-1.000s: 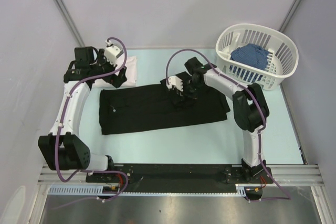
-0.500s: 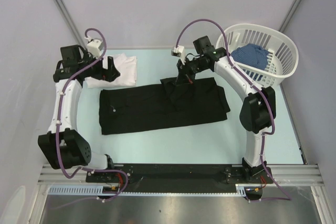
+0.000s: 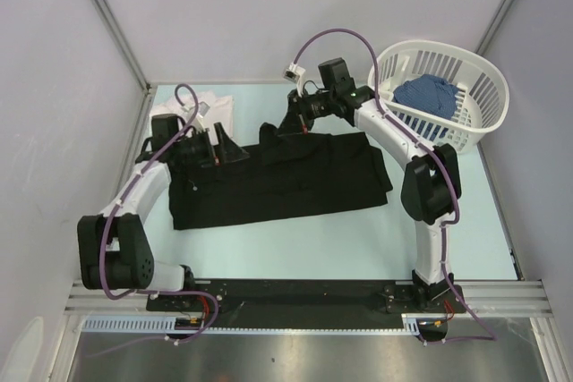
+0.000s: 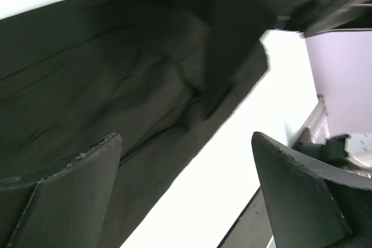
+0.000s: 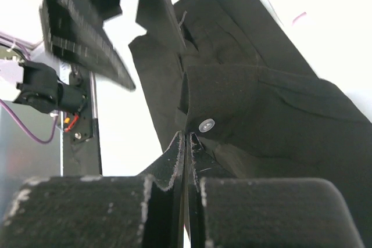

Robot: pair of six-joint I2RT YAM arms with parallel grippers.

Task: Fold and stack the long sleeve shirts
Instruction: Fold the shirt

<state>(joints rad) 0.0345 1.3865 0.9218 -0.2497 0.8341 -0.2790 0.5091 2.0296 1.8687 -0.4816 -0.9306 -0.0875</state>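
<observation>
- Overhead view: the black shirt (image 3: 277, 181) lies spread across the middle of the table (image 3: 358, 239), and the folded white shirt (image 3: 222, 109) sits at the far left. The right gripper (image 3: 279, 124) holds the black shirt's far edge raised, likely to start a fold. The left gripper (image 3: 226, 145) hovers beside it, probably ready for a second hold.
- Left wrist view: its fingers (image 4: 70, 190) are spread wide and empty above black cloth.
- Right wrist view: its fingers (image 5: 87, 213) are pinched tight on a black fold, just below a white button (image 5: 206, 125). No writing is readable.

Left claw (image 3: 226, 146) wide open, pointing right, low. Right claw (image 3: 276, 128) pinched closed, arm stretched forward, wrist turned left.
</observation>
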